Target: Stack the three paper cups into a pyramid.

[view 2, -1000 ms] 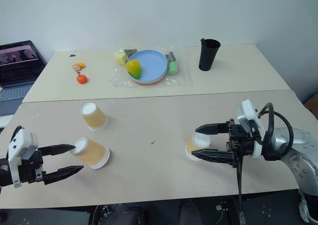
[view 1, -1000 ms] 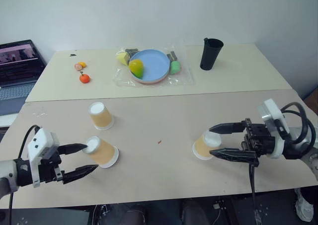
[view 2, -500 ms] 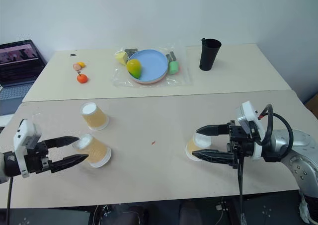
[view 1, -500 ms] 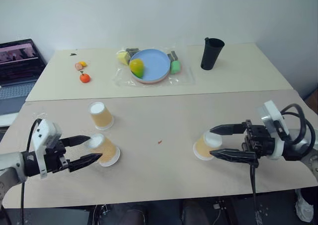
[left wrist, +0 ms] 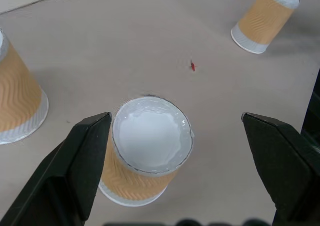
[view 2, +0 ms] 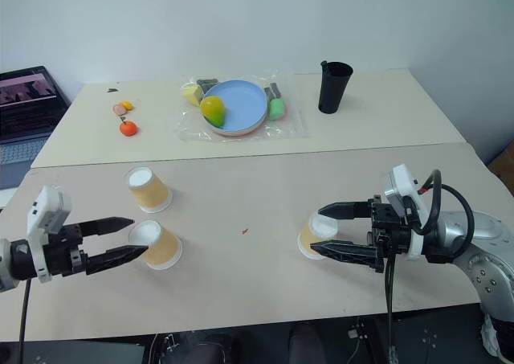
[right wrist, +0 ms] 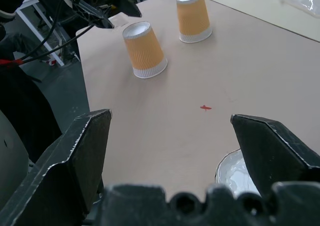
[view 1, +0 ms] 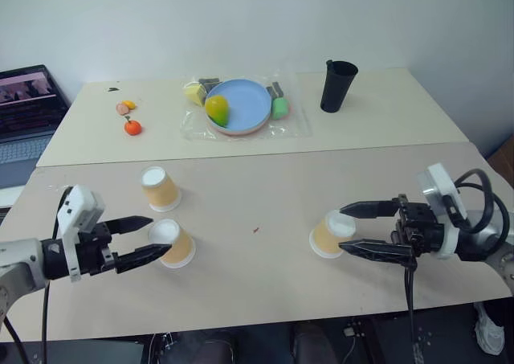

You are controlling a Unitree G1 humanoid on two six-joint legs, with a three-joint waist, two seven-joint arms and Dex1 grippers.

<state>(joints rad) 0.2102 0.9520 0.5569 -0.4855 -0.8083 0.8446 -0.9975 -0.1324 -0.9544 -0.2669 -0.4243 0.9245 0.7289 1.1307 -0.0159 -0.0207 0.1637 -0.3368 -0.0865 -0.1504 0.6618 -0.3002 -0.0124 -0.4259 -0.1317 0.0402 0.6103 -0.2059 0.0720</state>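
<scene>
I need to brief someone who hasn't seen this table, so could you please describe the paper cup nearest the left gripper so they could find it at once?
On the near beige table, look to the robot's left, where two upside-down tan-orange paper cups stand. The one meant is the nearer of the pair, between the open fingers of the left gripper. Its neighbour stands farther back, free of any gripper, and the third cup sits by the right gripper.

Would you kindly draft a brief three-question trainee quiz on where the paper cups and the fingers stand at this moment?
1. True or false: one paper cup is already stacked on another.
2. How many paper cups stand on the table?
3. The left gripper is: A) shut on a cup, B) open around a cup, C) over the blue plate.

Key:
1. False; all stand apart.
2. Three: far-left cup, near-left cup, right cup between the right gripper's open fingers.
3. B.
</scene>
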